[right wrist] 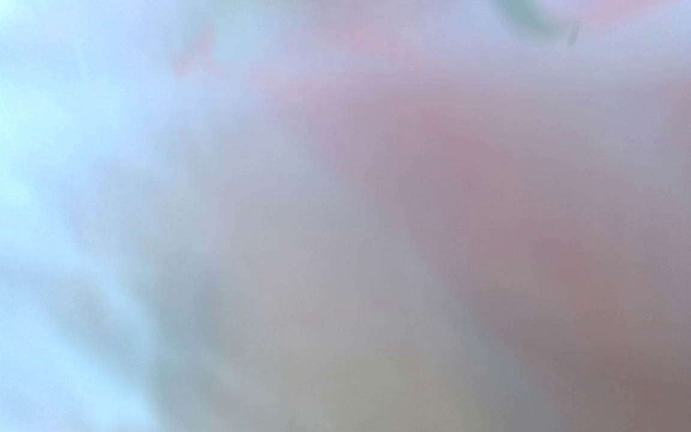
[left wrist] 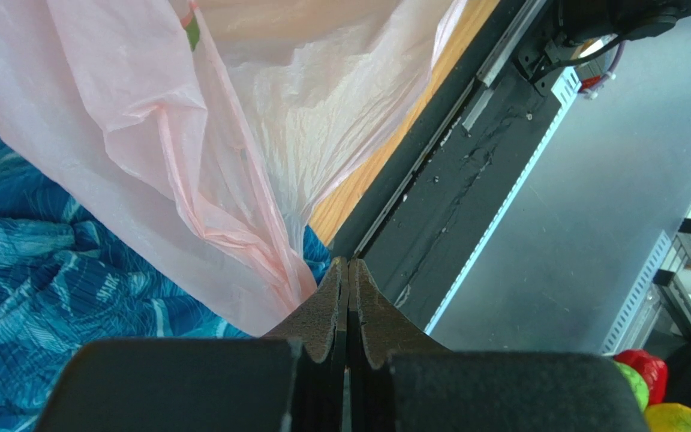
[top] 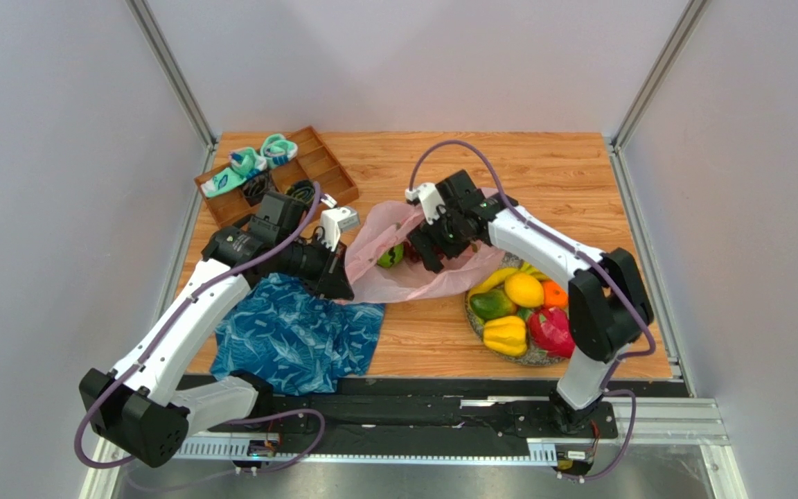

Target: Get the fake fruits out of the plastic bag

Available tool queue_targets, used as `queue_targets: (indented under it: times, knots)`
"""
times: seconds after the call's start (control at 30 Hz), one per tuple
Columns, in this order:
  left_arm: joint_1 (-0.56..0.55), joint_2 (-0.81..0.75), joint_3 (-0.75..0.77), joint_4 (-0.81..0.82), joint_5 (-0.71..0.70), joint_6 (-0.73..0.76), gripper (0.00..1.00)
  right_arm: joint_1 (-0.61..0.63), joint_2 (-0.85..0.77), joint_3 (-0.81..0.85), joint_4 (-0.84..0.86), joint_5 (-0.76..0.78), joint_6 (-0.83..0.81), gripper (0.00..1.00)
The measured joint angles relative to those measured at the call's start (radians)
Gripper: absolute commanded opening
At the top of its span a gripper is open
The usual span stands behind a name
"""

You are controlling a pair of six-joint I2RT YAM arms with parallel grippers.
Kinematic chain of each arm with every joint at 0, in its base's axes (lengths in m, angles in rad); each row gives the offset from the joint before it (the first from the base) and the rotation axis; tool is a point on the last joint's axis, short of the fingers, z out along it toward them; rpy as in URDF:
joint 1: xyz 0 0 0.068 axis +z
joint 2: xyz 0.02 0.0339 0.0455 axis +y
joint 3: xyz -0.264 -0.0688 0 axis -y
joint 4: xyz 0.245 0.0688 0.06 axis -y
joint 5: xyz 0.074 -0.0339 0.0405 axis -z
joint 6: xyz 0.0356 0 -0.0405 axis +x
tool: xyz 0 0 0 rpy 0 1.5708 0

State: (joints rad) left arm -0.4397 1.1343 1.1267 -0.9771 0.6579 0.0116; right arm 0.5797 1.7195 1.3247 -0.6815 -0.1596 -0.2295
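Note:
The pale-pink plastic bag (top: 414, 272) lies crumpled mid-table, its mouth open upward. A green fruit (top: 391, 255) shows through the bag. My left gripper (top: 339, 283) is shut on the bag's near-left edge; in the left wrist view the film (left wrist: 232, 162) gathers in taut folds down to the closed fingertips (left wrist: 349, 265). My right gripper (top: 426, 255) reaches into the bag from the right, its fingers visible in the open mouth. The right wrist view is only a pink-white blur. On a plate (top: 538, 361) to the right lie bananas (top: 497, 279), an orange (top: 554, 294), a yellow pepper (top: 505, 335) and a dragon fruit (top: 551, 331).
A blue leaf-patterned cloth (top: 294, 333) lies crumpled under my left forearm. A wooden tray (top: 315, 156) with teal-and-white items stands at the back left. A black rail (top: 424, 411) runs along the table's near edge.

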Motion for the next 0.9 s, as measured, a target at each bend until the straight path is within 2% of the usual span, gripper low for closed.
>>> queue_targets:
  times: [0.2,0.3,0.6,0.9]
  knots:
    - [0.008,0.002,0.033,0.027,0.001,0.005,0.0,-0.006,0.205,0.303,-0.015,-0.103,-0.022,0.95]
    - [0.023,0.018,0.055,0.035,0.001,0.013,0.0,-0.008,0.281,0.397,-0.043,-0.164,-0.039,0.97]
    - [0.03,0.039,0.073,0.046,0.042,0.031,0.0,-0.011,0.331,0.417,-0.056,-0.367,0.009,1.0]
    - [0.03,0.039,0.018,0.055,0.1,0.03,0.0,0.008,0.452,0.501,-0.055,-0.388,0.103,1.0]
